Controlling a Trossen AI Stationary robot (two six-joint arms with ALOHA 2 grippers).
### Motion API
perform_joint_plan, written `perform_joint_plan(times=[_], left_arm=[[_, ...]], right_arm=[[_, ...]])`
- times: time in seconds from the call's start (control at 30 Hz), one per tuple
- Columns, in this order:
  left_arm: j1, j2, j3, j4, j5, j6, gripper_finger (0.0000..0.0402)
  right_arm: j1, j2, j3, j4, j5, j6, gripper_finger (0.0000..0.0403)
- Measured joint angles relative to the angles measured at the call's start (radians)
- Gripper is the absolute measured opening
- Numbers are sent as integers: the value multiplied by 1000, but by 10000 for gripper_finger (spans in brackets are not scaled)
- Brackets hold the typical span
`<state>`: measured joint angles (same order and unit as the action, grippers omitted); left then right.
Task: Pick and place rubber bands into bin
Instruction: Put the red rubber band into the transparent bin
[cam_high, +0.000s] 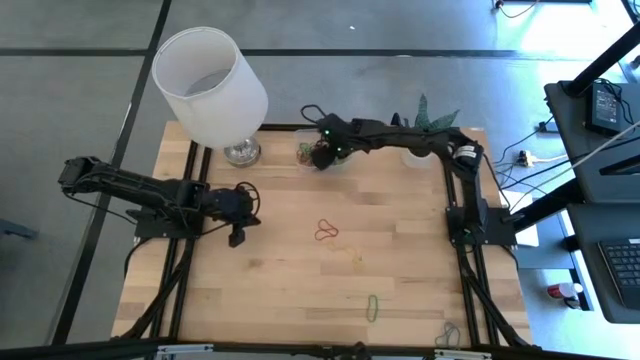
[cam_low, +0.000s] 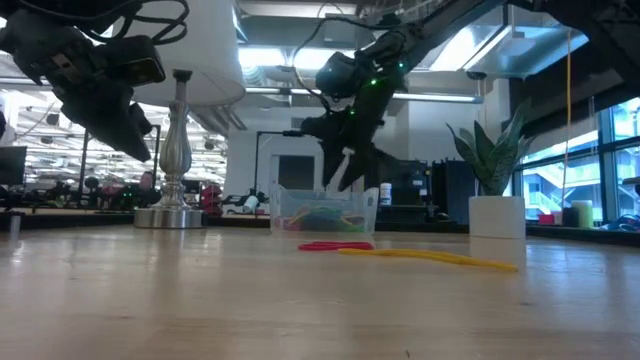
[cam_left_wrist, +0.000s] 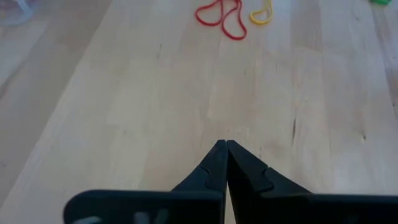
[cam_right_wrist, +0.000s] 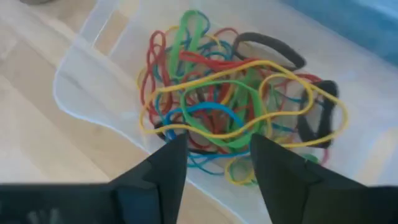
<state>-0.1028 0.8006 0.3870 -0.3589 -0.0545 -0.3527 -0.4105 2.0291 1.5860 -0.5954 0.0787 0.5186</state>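
The clear bin (cam_right_wrist: 81, 93) stands at the table's far edge and holds a tangle of rubber bands (cam_right_wrist: 230, 106) in green, red, yellow, blue and black. My right gripper (cam_right_wrist: 214, 149) hangs open just above the bin (cam_low: 323, 212), fingers slanting down, nothing between them. On the bare table lie a red band (cam_high: 326, 233), a yellow band (cam_high: 353, 251), a green band (cam_high: 372, 306) and a dark band (cam_high: 447, 335). My left gripper (cam_high: 238, 234) waits shut at the table's left, above the wood, with nothing in it.
A lamp with a large white shade (cam_high: 210, 85) and a metal foot (cam_high: 241, 152) stands left of the bin. A small white plant pot (cam_low: 497, 216) stands right of it. The wooden table between the arms holds the loose bands.
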Motion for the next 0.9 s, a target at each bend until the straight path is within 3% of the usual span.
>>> perform_joint_plan(times=[0.33, 0.53, 0.67, 0.9], left_arm=[[0, 7, 6, 106, -66, 2, 2], [-1, 90, 86, 94, -135, -17, 2], [-1, 178, 158, 94, -149, -19, 2], [-42, 364, 307, 91, -191, -29, 2]], right_arm=[[16, -183, 0, -143, 7, -134, 145], [109, -338, -23, -291, 15, -196, 126], [176, -489, -158, -295, 29, -178, 112], [341, -813, -510, -207, 25, 44, 93]])
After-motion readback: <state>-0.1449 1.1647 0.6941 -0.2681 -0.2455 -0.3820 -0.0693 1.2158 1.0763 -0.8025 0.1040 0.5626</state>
